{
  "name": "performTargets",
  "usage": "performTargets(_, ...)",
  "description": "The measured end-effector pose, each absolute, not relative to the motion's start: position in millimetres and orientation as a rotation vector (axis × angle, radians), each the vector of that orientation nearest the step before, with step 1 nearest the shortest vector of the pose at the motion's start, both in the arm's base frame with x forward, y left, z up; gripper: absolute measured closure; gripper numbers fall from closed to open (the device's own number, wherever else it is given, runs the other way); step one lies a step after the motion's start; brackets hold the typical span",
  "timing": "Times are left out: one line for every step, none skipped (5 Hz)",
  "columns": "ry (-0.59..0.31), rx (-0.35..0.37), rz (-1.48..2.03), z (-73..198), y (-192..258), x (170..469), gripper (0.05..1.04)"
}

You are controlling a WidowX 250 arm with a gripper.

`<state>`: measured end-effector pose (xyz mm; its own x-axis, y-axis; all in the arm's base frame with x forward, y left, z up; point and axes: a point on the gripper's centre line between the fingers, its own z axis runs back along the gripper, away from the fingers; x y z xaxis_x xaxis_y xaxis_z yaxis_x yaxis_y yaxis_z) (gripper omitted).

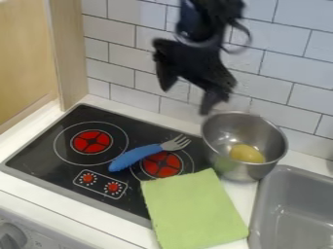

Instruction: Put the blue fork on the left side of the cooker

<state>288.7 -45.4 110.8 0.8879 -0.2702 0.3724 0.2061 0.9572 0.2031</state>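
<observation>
While the black gripper [187, 98] hangs above the back of the cooker [48, 138] with its fingers spread and released, the blue fork [136, 156] lies at a slant on the cooktop, its handle between the two burners and its tines pointing toward the back right, partly over the right burner [161, 165]. A metal bowl [239, 171] holding a yellow object [246, 153] stands at the cooker's right edge, near a green cloth [193, 209] and the grey sink [300, 197].
</observation>
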Motion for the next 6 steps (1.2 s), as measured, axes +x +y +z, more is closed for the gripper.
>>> performTargets(-0.375, 0.122, -0.220, 103, -20, 273, 0.085)
performTargets(-0.326, 0.127, -0.241, 85, 9, 260, 0.085)
performTargets(-0.253, 0.136, -0.315, 56, 21, 246, 0.085)
performTargets(-0.214, 0.131, -0.373, 38, 20, 243, 0.085)
performTargets(-0.203, 0.127, -0.393, 28, 20, 245, 0.085)
performTargets(-0.165, 0.121, -0.389, 14, 19, 243, 0.085)
